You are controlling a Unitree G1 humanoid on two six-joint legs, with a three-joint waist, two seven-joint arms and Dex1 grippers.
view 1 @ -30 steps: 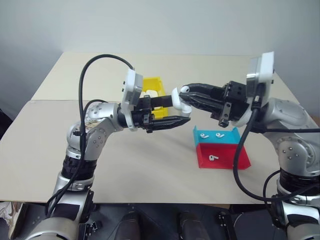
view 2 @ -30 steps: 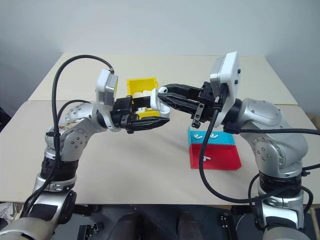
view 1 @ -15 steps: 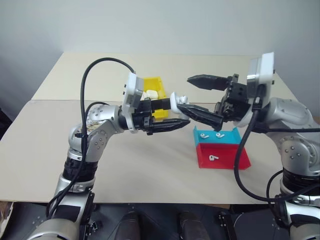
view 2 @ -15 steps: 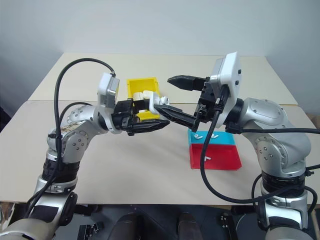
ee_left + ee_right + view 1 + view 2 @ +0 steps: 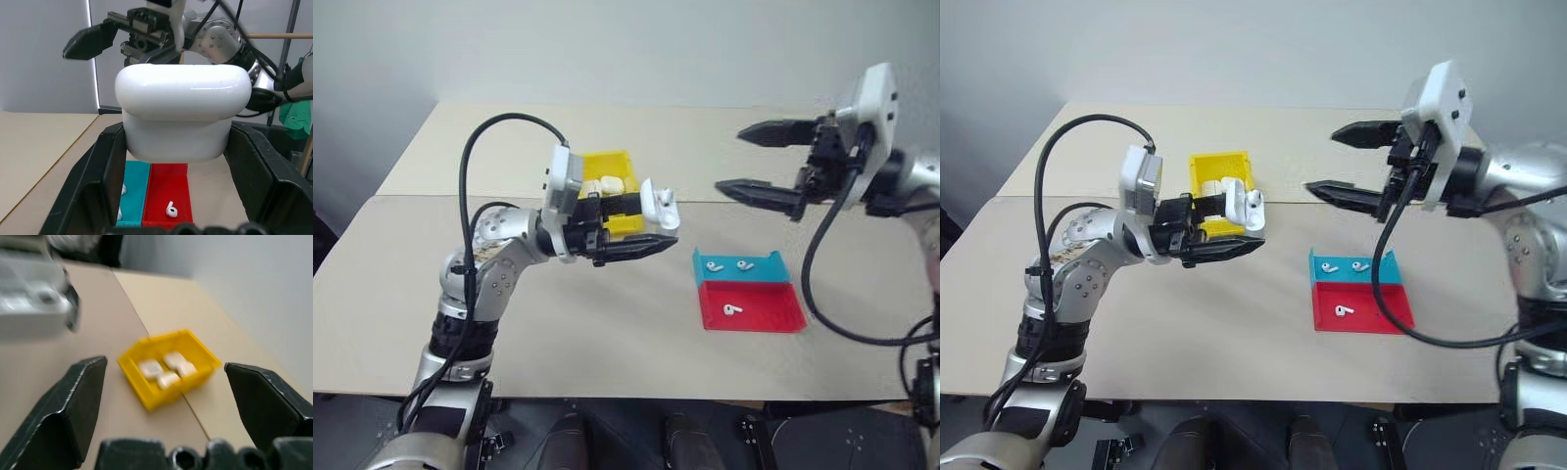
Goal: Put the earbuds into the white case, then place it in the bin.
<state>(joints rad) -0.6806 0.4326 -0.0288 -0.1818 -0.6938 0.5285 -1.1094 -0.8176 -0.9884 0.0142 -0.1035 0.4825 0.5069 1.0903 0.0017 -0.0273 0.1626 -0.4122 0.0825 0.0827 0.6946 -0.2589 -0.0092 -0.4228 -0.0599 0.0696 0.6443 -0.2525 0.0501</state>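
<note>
Above the table (image 5: 607,323), the left gripper (image 5: 651,223) clamps the white case (image 5: 659,204), lid open, beside the bin (image 5: 611,164); the right gripper (image 5: 762,162) gapes empty; earbuds (image 5: 731,310) lie in the tray (image 5: 773,311)

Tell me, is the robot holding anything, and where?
The left gripper pinches the small glossy white case by its lower body's sides. The right gripper holds nothing.

Glossy white rounded plastic case (image 5: 660,204) between black fingers (image 5: 636,248). Bright yellow rectangular plastic bin (image 5: 611,176) holding off-white cases. Flat tray (image 5: 746,304), half teal, half red, carrying small white stemmed earbuds (image 5: 731,310). Plain beige surface (image 5: 607,323).
</note>
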